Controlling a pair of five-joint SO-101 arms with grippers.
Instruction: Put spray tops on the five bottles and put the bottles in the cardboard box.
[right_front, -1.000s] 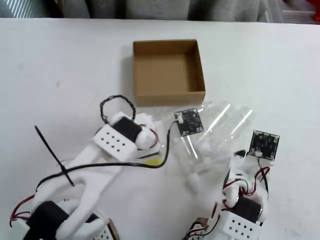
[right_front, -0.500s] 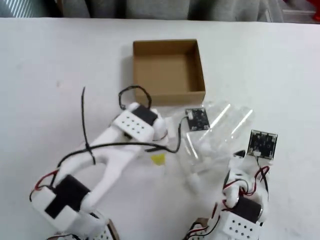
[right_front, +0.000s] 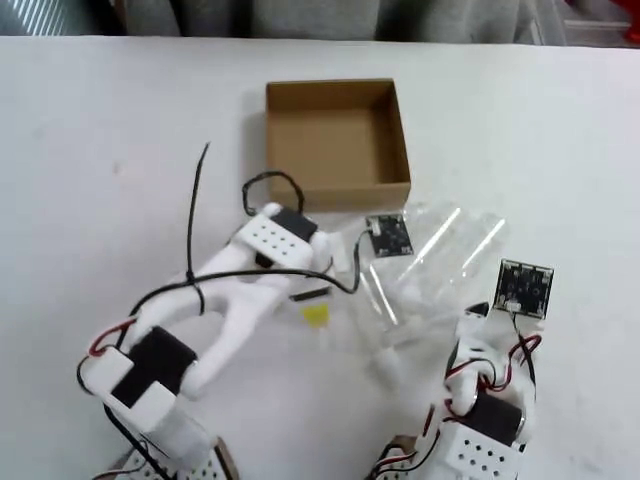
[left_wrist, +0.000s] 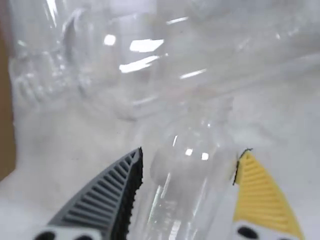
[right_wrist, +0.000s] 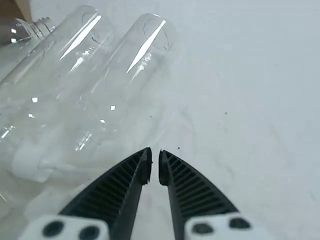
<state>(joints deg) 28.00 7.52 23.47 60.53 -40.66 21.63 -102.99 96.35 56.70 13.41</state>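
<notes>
Several clear plastic bottles (right_front: 430, 265) lie in a heap on the white table, just in front of the open cardboard box (right_front: 335, 135). My left gripper (left_wrist: 187, 160) is open, and one clear bottle (left_wrist: 185, 190) lies between its grey finger (left_wrist: 117, 192) and its yellow finger (left_wrist: 260, 190). In the high view the left gripper (right_front: 313, 305) sits at the heap's left side. My right gripper (right_wrist: 152, 165) is shut on nothing, close to two bottles (right_wrist: 115, 75) lying side by side. A white spray top (right_wrist: 27, 162) lies beside them.
The box stands open with its brown inside bare. The left arm (right_front: 200, 320) stretches across the table's front left, with a loose black cable above it. The right arm (right_front: 485, 400) rests at the front right. A white spray top (right_front: 387, 365) lies near the heap's front.
The left arm has swung its elbow right and farther back, and its gripper has moved in on the bottles. The right arm has stayed still.
</notes>
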